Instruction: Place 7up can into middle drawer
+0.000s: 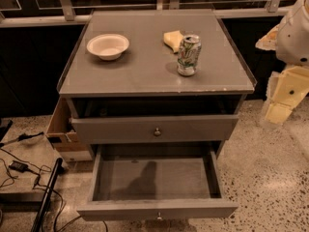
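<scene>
Hanging far right of the 7up can point(188, 55), the gripper point(287, 94) is cropped.

We see the can point(188, 55) on the cabinet top point(145, 69), right of centre; sponge point(172, 39) just behind-left, bowl point(107, 46) well left. Below, the middle drawer point(154, 180) sticks out before the upper drawer point(154, 128). The gripper point(286, 94) sits right of the cabinet.

You are facing a lab-like test space: cables point(21, 167) are trailing over speckled floor point(260, 168), the gripper point(285, 98) is hanging right of the cabinet point(145, 76).
</scene>
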You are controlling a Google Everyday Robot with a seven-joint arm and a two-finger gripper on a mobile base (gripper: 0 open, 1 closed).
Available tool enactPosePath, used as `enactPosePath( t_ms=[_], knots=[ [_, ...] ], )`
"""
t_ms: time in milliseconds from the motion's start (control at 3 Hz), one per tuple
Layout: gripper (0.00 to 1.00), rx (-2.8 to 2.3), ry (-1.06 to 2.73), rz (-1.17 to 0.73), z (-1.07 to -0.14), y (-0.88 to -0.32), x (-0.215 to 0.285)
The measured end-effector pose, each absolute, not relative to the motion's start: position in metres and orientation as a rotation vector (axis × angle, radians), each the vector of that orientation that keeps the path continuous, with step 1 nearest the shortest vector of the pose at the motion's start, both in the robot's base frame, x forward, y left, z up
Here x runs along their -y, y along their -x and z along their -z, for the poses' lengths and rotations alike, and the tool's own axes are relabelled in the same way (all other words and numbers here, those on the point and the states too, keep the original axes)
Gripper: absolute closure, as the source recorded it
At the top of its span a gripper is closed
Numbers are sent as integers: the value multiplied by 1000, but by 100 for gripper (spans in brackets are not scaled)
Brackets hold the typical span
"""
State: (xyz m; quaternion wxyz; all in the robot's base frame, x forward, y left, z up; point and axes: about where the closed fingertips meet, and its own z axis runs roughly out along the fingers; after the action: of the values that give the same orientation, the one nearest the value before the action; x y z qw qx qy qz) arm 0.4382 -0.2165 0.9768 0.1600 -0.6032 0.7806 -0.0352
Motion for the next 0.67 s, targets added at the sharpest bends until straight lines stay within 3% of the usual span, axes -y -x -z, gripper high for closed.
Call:
enactPosePath(
  t_ms=[667],
  knots=[
    [0,-2235,1689,111,-974,-448,215]
  ],
)
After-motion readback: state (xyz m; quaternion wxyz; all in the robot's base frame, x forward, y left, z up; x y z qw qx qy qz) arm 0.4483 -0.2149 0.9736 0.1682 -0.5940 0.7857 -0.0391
